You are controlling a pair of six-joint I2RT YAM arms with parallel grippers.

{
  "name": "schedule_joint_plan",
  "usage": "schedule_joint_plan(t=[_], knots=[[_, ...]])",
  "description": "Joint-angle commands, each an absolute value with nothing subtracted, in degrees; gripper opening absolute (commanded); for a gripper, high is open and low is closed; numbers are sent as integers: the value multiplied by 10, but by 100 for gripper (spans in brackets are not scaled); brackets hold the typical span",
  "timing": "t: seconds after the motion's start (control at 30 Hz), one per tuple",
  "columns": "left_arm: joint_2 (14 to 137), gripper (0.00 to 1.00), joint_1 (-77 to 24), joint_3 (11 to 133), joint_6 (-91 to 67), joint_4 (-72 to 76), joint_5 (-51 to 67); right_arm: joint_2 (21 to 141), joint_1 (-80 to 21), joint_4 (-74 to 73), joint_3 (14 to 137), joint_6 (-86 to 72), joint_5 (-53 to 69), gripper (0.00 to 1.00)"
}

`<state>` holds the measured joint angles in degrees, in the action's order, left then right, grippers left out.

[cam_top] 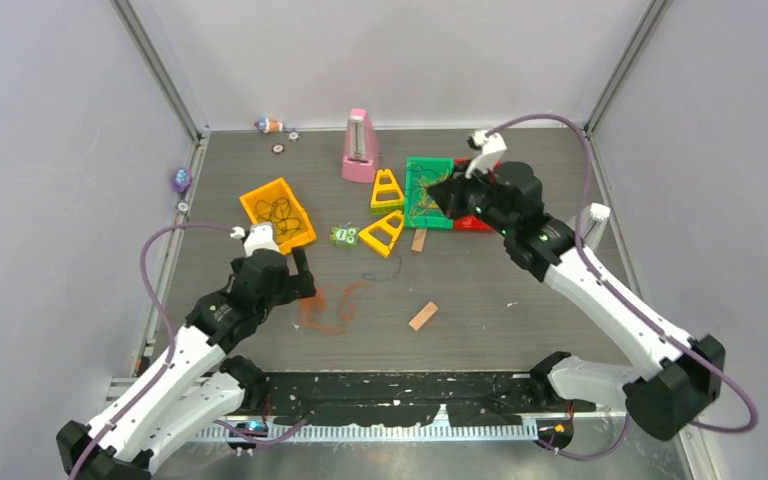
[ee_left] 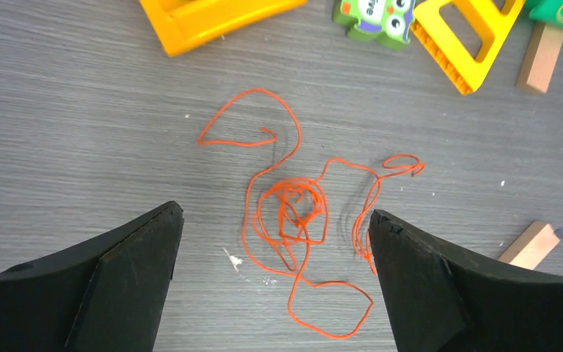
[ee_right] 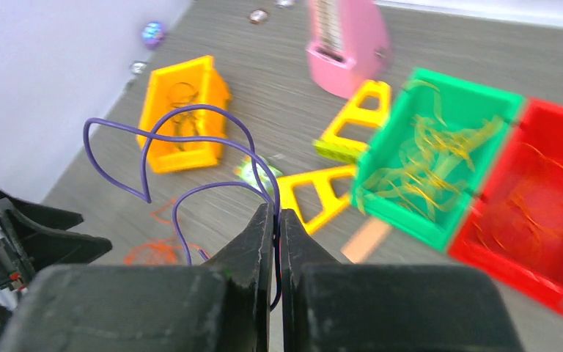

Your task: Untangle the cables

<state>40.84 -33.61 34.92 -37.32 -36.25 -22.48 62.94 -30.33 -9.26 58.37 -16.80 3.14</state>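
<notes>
A: Whereabouts of the orange cable (ee_left: pixel 293 213)?

B: Flat on the table (ee_left: pixel 81 103), bunched into a knot at the middle with loose loops spreading outward. Right beneath the left gripper (ee_left: pixel 273 216), which hangs wide open and touches nothing.

A: And the right gripper (ee_right: pixel 277 220)?

B: Pinched shut on the purple cable (ee_right: pixel 183 139), lifted clear of the table, with loops arching above the fingers.

A: Likely handling?

B: Probably next to weightless, limp, and far thinner than a finger (ee_left: pixel 117 279). Likely to slip out of a sloppy pinch. Likely to drag the whole knot along if pulled fast. Seems to hold its curls, so perhaps a touch springy.

A: Best place to take hold of the orange one?

B: Probably a free outer loop, such as the big one at the near end or the curl at the far end. Better not the dense centre. Calls for fingertips pressed right down onto the tabletop, for something so flat.

A: Materials round about?

B: Matte grey wood-grain table. Hard, glossy plastic bins: yellow bin (ee_right: pixel 183 161) with dark cables (ee_right: pixel 183 103), green bin (ee_right: pixel 399 216) full of yellow cables (ee_right: pixel 425 147), red bin (ee_right: pixel 513 271) with orange ones. Also a yellow frame (ee_left: pixel 443 55), triangular and hollow, and a plain wooden block (ee_left: pixel 531 246), both near the orange tangle.
</notes>
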Motion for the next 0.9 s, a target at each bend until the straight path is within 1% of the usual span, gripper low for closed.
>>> schedule_joint_plan(t=[0.0,0.17,0.23,0.47,0.63,0.73,0.87], knots=[[382,100,-312,429,-353,-455,-251,718,-348,30,669,-151,97,5],[349,100,-237,508,-303,-514,-213,840,-394,109,759,-157,110,5],[347,99,-212,532,-279,-531,-197,890,-411,119,805,-157,104,5],[374,99,-169,580,-192,-567,-178,1056,-442,157,970,-162,91,5],[366,100,-168,572,-186,-556,-166,1172,-446,186,1094,-168,97,5],[362,100,-168,559,-190,-543,-158,1256,-452,196,1192,-174,93,5],[365,100,-167,548,-189,-530,-152,1347,-461,232,1281,-178,84,5]])
